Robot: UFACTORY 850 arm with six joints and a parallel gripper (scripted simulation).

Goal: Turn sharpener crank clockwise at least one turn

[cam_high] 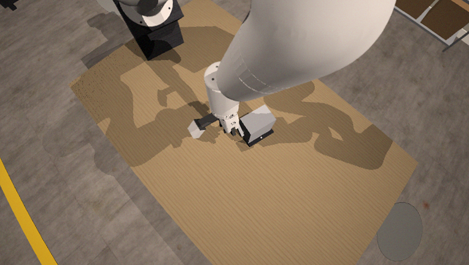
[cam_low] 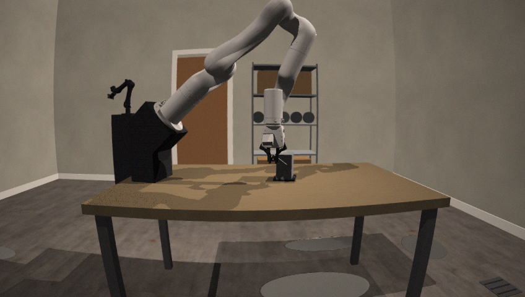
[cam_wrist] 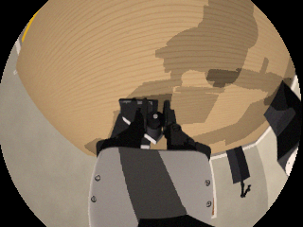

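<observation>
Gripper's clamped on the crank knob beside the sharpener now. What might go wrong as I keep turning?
The gripper grips the knob only with its fingertips, so it may slip out mid-turn. The fingers work close beside the sharpener body and could scrape it or, low in the circle, the table.

From my feed I see a wooden table [cam_low: 368,198] on dark legs, its top crossed by broad shadows, standing on a grey plank floor [cam_low: 55,220]. Pale round patches [cam_low: 314,284] lie on the floor under and beside it, and a yellow line [cam_high: 10,194] runs along one side. The walls [cam_low: 442,91] are plain greyish beige with a white skirting board. Behind the table there is a brown door [cam_low: 206,121] in a white frame, and next to it a grey metal shelf rack [cam_low: 315,110] holding a brown box and a row of dark discs. A small floor vent [cam_low: 499,286] sits in the near right corner.
</observation>
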